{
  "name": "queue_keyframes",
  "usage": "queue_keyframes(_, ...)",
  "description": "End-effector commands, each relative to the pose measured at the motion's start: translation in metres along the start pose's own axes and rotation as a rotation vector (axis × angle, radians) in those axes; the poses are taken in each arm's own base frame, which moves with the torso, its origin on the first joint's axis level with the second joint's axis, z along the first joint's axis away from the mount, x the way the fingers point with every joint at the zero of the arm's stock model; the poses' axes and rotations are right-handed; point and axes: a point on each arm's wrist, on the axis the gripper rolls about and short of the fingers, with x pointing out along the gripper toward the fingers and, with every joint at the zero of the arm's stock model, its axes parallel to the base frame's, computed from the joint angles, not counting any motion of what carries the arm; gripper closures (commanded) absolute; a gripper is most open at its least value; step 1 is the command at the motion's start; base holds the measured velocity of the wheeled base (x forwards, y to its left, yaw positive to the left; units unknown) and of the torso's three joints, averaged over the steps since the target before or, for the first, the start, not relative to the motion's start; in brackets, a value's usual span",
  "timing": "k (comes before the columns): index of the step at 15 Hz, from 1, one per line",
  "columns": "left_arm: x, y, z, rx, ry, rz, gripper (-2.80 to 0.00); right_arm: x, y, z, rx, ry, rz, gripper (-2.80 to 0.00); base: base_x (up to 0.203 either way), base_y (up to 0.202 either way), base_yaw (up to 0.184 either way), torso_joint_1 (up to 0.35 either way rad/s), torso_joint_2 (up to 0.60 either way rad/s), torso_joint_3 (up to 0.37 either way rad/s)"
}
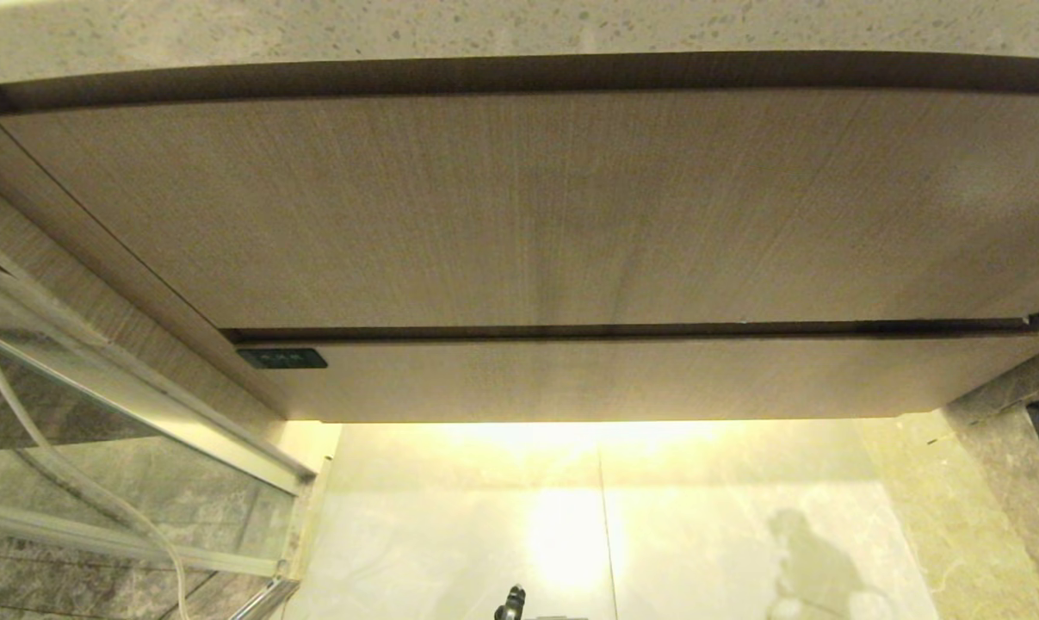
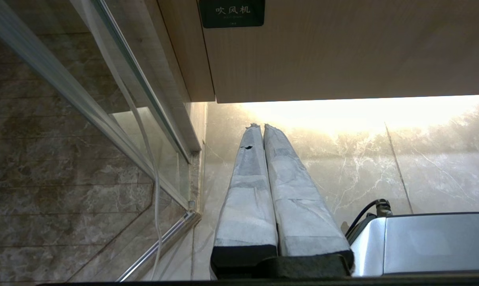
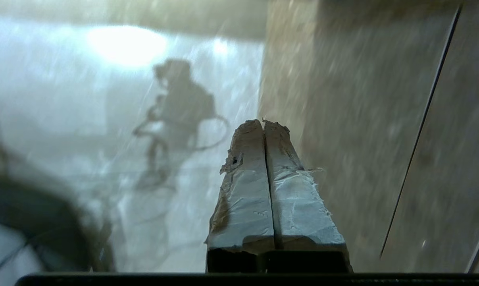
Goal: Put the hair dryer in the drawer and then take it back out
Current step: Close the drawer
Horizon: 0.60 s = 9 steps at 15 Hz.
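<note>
While the drawer sits closed at six o'clock with no hair dryer visible, your left gripper and right gripper are pressed together, empty; its handleless front likely demands an edge grip.

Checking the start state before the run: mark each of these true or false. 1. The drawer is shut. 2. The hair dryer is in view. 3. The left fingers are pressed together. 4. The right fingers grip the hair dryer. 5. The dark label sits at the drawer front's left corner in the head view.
1. True: the drawer sits flush under the taller wood panel.
2. False: no picture shows it.
3. True: the left fingers are together, empty.
4. False: the right fingers are shut on nothing.
5. True: the label is there.
</note>
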Motion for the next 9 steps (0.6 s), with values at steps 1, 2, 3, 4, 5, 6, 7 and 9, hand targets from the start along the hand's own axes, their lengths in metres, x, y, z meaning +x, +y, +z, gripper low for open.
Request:
queue_keyframes(1,0.0,0.0,0.0,0.001,0.003,0.0,0.0,-0.056,0.014,-0.026,-0.009,-0.073,-0.021,0.0,0.0,0.0,0.0,0.0,0.0,0.0)
queue_keyframes(2,0.0,0.0,0.0,0.001,0.002,0.0,0.0,-0.072,0.021,-0.039,-0.012,-0.086,-0.021,0.0,0.0,0.0,0.0,0.0,0.0,0.0)
queue_keyframes(3,0.0,0.0,0.0,0.0,0.003,0.0,0.0,-0.085,0.029,-0.054,-0.015,-0.099,-0.022,0.0,0.0,0.0,0.0,0.0,0.0,0.0)
queue_keyframes(4,0.0,0.0,0.0,0.0,0.003,0.0,0.0,-0.095,0.037,-0.07,-0.019,-0.115,-0.022,0.0,0.0,0.0,0.0,0.0,0.0,0.0)
queue_keyframes(5,0.0,0.0,0.0,0.0,0.002,0.0,0.0,-0.102,0.047,-0.086,-0.028,-0.126,-0.009,0.0,0.0,0.0,0.0,0.0,0.0,0.0)
queue_keyframes(6,0.0,0.0,0.0,0.001,0.003,0.0,0.0,-0.107,0.056,-0.101,-0.038,-0.145,0.015,0.0,0.0,0.0,0.0,0.0,0.0,0.0)
queue_keyframes(7,0.0,0.0,0.0,0.0,0.003,0.0,0.0,-0.111,0.064,-0.114,-0.038,-0.18,0.045,0.0,0.0,0.0,0.0,0.0,0.0,0.0)
queue_keyframes(9,0.0,0.0,0.0,0.0,0.003,0.0,0.0,-0.117,0.075,-0.133,0.004,-0.266,0.132,0.0,0.0,0.0,0.0,0.0,0.0,0.0)
